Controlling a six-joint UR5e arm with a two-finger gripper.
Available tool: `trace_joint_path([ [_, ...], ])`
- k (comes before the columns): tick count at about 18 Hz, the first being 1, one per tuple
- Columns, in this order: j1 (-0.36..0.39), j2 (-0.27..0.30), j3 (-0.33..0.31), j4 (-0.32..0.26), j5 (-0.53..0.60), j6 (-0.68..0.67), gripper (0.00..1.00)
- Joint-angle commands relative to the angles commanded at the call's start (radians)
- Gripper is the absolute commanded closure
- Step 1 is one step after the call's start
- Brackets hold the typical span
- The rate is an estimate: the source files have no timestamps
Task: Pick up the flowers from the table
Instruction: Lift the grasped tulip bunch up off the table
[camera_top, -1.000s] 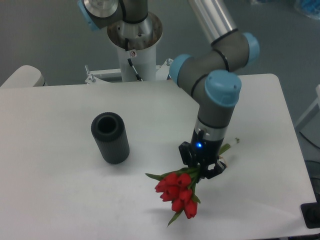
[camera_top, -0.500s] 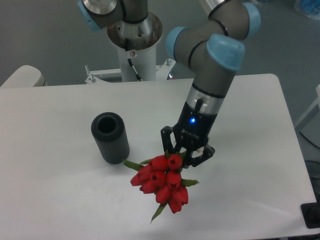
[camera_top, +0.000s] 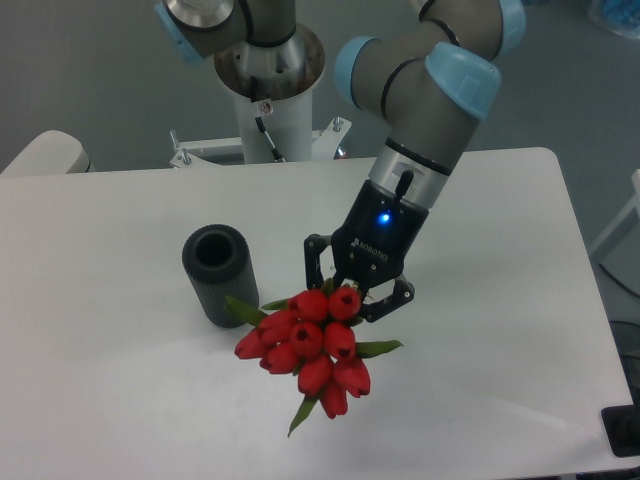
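Gripper (camera_top: 352, 293) fingers closed on the flowers (camera_top: 309, 345), stems hidden behind the red heads. Bunch is held above the table (camera_top: 110, 370) near its middle, just right of the black ribbed cylinder (camera_top: 220, 274).

— What did the arm (camera_top: 420, 80) look like?
— Grey tubular links, with round light-blue caps on the joints. It rose from a white column whose top was a polished metal ring, with a small red-and-white sticker and a black cable on its front.
— And the wrist end?
— A silver band, then a black section with a small blue light glowing and white lettering that reads ROBOTIQ. The gripper (camera_top: 352, 295) was black, with two fingers.
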Motion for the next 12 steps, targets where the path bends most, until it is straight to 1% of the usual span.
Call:
trace_joint_path([
  [2,0.002,0.009,-0.008,0.000,-0.009,-0.002,0.76],
  [12,-0.002,0.011,-0.011,0.002,-0.009,0.002,0.76],
])
